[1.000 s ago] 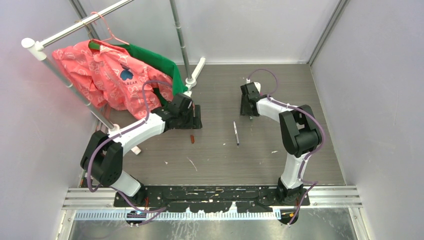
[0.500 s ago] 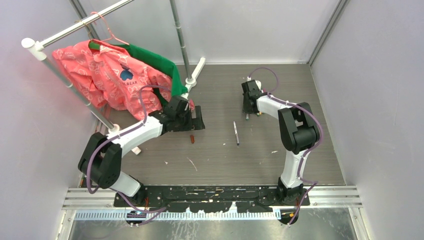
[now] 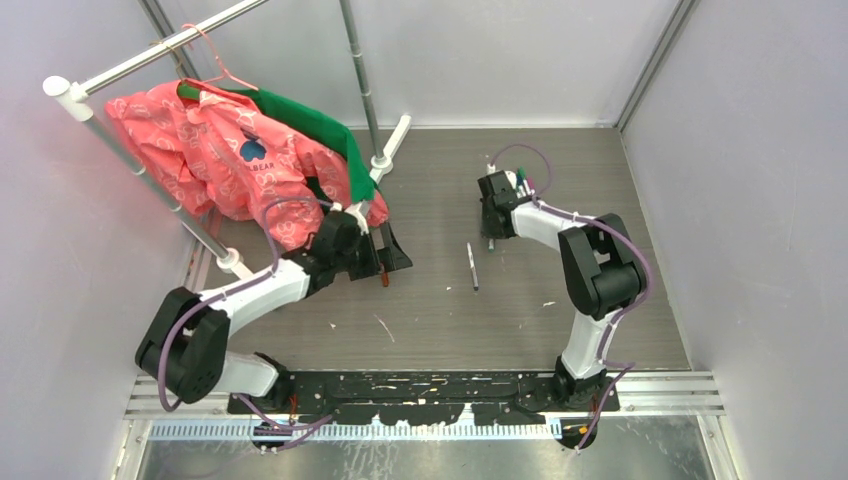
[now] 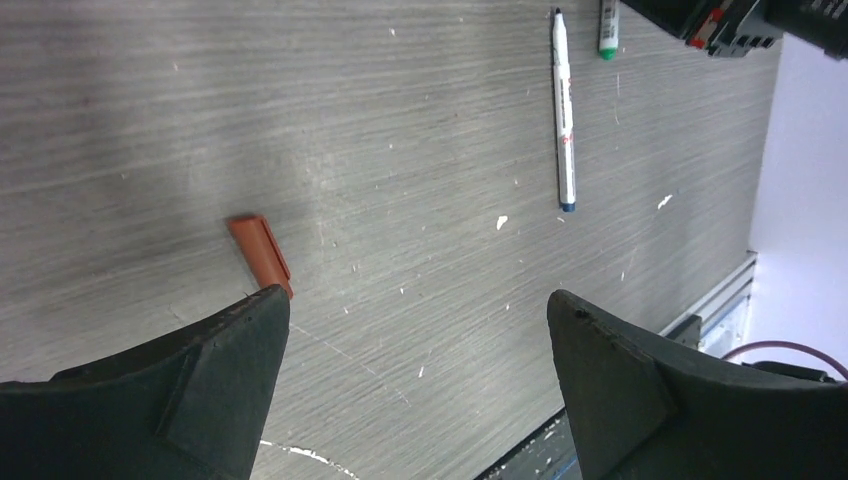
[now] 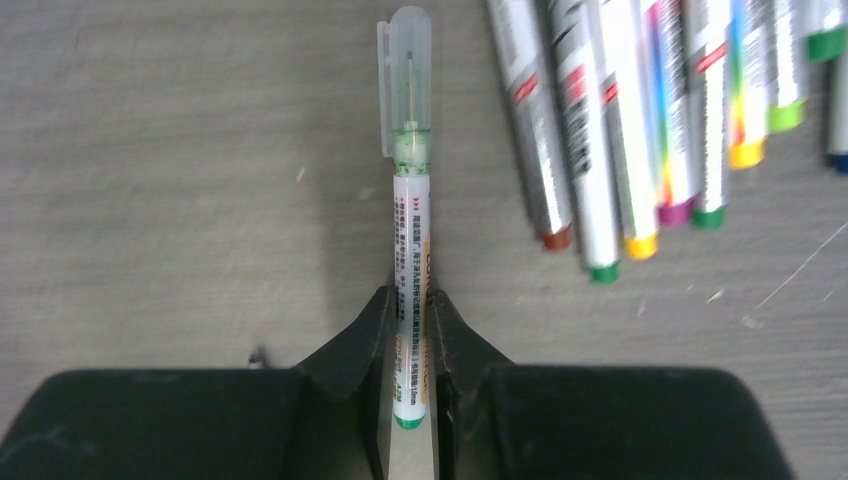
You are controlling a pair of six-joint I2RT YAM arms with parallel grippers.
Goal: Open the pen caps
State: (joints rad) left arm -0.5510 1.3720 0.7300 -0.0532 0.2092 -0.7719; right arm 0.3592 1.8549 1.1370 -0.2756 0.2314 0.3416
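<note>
My right gripper (image 5: pixel 410 292) is shut on the white barrel of a green pen (image 5: pixel 411 230), whose translucent cap (image 5: pixel 408 80) is still on and points away from the fingers. From above, the right gripper (image 3: pixel 493 225) sits at the back middle of the table. Several other capped pens (image 5: pixel 620 120) lie side by side just right of it. My left gripper (image 4: pixel 415 297) hangs open over the table with nothing between its fingers. An orange-red pen cap (image 4: pixel 260 250) lies loose by its left fingertip, the same cap (image 3: pixel 383 279) seen from above.
A loose white pen (image 3: pixel 472 266) with a blue end lies mid-table between the arms. A clothes rack (image 3: pixel 150 60) with pink and green garments (image 3: pixel 220 150) fills the back left, and its pole foot (image 3: pixel 385 155) is behind the left gripper. Walls close in on both sides.
The right gripper has shut on the green pen. The left gripper has opened wide, and its elbow has moved out toward the near left.
</note>
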